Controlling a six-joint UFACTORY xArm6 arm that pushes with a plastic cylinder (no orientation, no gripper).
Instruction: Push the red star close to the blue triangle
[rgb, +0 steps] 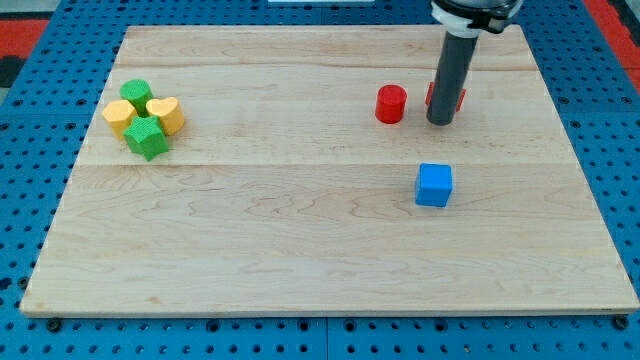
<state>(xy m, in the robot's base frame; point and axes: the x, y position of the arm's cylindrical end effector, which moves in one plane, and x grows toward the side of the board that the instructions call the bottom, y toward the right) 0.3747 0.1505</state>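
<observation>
I carry no claw to open or shut, only a dark rod, and my tip (440, 122) rests on the tabletop (300, 230) towards the view's upper right. It stands just in front of a red block (459, 98) that the rod half hides. I take this for the red star, though its shape cannot be made out from here. A red cylinder (391, 104) sits just to the view's left of my tip, apart from it. The only blue piece in sight, the blue block (434, 185), lies below my tip towards the view's bottom and near it, and it reads more as a cube than a triangle (I judge the target to be another piece, hidden behind my arm). As I judge it, the push itself is under way, because I am on the right side of the star. The next move calls for driving the star from its near side up the view towards the blue triangle. By count there are seven blocks in sight: two red, one blue, and at the view's left a tight cluster of two green blocks (146, 138) and two yellow blocks (164, 113).
</observation>
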